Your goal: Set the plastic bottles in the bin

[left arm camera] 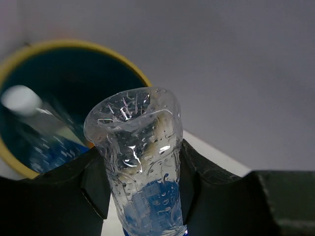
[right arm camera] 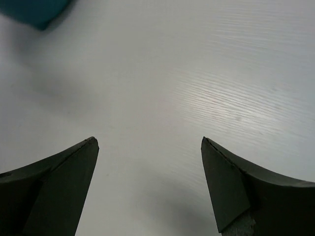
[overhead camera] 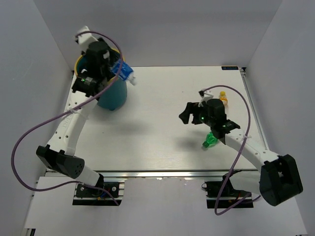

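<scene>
The teal bin [overhead camera: 114, 96] with a yellow rim stands at the far left. My left gripper [overhead camera: 118, 72] is shut on a clear bottle with a blue label [overhead camera: 125, 73] and holds it up beside the bin's right rim. In the left wrist view the bottle [left arm camera: 140, 147] is clamped between the fingers [left arm camera: 194, 172], with the bin's mouth [left arm camera: 123, 61] to the left. Another clear blue-labelled bottle [left arm camera: 42, 128] lies inside the bin. My right gripper [overhead camera: 187, 114] is open and empty above bare table [right arm camera: 150, 147]. A green bottle [overhead camera: 210, 139] and an orange bottle [overhead camera: 223, 98] lie by the right arm.
The table [overhead camera: 157, 137] is white, with grey walls on three sides. The bin's base [right arm camera: 34, 10] shows at the top left of the right wrist view. A purple cable [overhead camera: 29, 142] loops out from the left arm.
</scene>
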You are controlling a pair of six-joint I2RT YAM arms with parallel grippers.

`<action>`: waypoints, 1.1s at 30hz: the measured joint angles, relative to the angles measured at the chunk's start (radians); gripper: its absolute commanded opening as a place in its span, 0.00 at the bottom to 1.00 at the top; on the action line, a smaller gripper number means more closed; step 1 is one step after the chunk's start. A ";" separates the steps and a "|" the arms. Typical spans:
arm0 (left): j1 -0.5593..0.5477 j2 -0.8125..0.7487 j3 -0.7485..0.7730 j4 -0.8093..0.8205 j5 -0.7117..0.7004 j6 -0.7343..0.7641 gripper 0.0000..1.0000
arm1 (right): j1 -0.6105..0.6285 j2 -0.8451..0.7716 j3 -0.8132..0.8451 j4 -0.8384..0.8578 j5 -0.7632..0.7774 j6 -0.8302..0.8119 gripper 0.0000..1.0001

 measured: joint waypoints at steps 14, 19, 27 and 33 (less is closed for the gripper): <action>0.322 0.272 0.283 0.004 -0.204 0.148 0.30 | -0.148 -0.258 -0.132 -0.359 0.509 0.230 0.89; 0.359 0.366 0.278 0.028 -0.211 0.175 0.98 | -0.190 -0.240 -0.167 -0.451 0.586 0.277 0.89; 0.372 0.386 0.311 0.026 -0.199 0.192 0.98 | -0.226 -0.126 -0.174 -0.414 0.562 0.300 0.89; 0.372 0.383 0.448 -0.015 -0.167 0.189 0.98 | -0.227 -0.053 -0.182 -0.375 0.510 0.304 0.84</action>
